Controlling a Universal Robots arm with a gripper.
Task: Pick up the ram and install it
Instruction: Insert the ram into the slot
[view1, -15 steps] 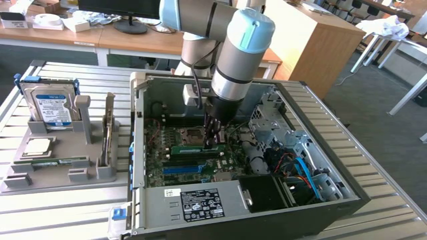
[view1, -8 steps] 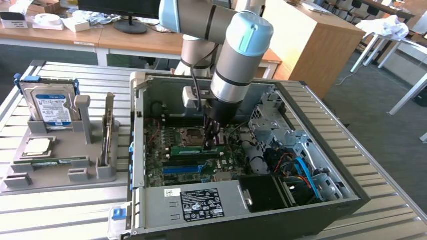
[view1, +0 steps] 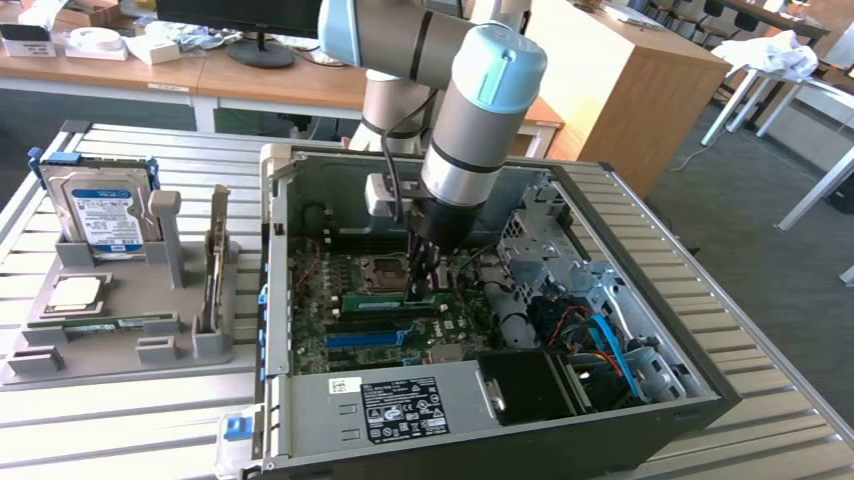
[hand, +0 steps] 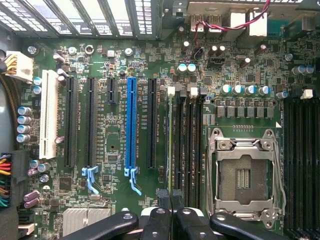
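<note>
The ram (view1: 387, 298) is a thin green stick standing on edge in a memory slot of the motherboard inside the open computer case (view1: 694, 400). From the wrist view it appears edge-on as a narrow green line (hand: 170, 145) running along the slot beside the CPU socket (hand: 243, 172). My gripper (view1: 424, 288) reaches straight down into the case and sits on one end of the stick. Its black fingertips (hand: 162, 197) are pressed together around the ram's edge, so the gripper (hand: 170, 197) is shut on it. The stick's lower edge is hidden in the slot.
Left of the case, a grey holder (view1: 120, 345) carries a blue-labelled hard drive (view1: 100, 205), a processor chip (view1: 76, 292) and another green stick (view1: 107, 323) standing on edge. On the board are a blue card slot (hand: 131, 125), black slots and capacitors. The power supply (view1: 387, 405) fills the case's near side.
</note>
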